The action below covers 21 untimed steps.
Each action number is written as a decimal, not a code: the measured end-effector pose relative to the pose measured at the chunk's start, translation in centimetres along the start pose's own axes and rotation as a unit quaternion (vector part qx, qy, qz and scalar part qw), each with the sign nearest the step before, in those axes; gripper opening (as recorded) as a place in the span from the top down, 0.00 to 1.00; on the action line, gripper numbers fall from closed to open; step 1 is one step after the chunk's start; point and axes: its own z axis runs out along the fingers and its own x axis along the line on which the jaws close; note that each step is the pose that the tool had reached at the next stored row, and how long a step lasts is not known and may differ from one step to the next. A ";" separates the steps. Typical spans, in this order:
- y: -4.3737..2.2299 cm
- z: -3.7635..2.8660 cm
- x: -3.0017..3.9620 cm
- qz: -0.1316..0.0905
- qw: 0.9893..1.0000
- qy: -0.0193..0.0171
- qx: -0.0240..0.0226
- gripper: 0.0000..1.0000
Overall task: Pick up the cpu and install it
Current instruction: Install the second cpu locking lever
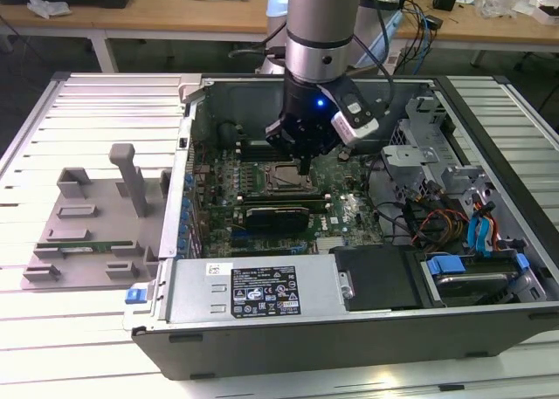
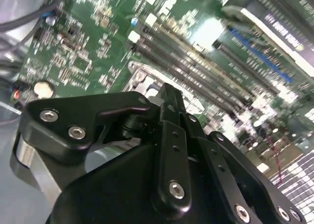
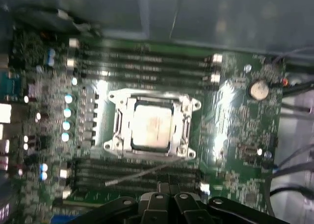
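First wrist view has the fingers (image 3: 169, 197) pressed together at lower centre, gripping nothing. Just above them the cpu (image 3: 152, 126) sits in its socket frame (image 3: 189, 128), mid-frame. Exterior view: gripper (image 1: 304, 165) hovers over the motherboard (image 1: 345, 211), centre of the open case (image 1: 262, 329).

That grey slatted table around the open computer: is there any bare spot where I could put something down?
Yes. The slatted table is bare beyond the grey fixture tray, and along the strip on the exterior view's right of the computer case. Inside the case it is crowded: the hand hangs over the cpu in its socket, with cables and drives beside.
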 end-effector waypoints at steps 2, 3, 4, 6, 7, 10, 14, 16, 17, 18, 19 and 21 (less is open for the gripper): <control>-0.71 0.02 0.14 0.001 1.000 -0.002 -0.021 0.89; -1.06 0.03 0.20 0.001 1.000 -0.003 -0.026 0.89; -1.34 0.04 0.25 0.001 1.000 -0.003 -0.029 0.89; -2.27 0.09 0.58 0.001 0.999 -0.004 -0.035 0.89; -2.70 0.18 1.02 0.001 0.999 -0.004 -0.041 0.89; -2.84 0.38 2.17 0.001 0.999 -0.005 -0.050 0.89; -2.68 1.33 3.97 0.001 0.999 -0.005 -0.052 0.89; -2.65 1.70 4.34 0.001 0.999 -0.005 -0.052 0.89; -2.64 1.82 4.42 0.001 0.999 -0.005 -0.052 0.89; -2.64 2.00 4.53 0.001 0.999 -0.005 -0.052 0.89; -2.64 2.14 4.61 0.001 0.999 -0.005 -0.053 0.89; -2.65 2.31 4.73 0.001 0.999 -0.005 -0.053 0.89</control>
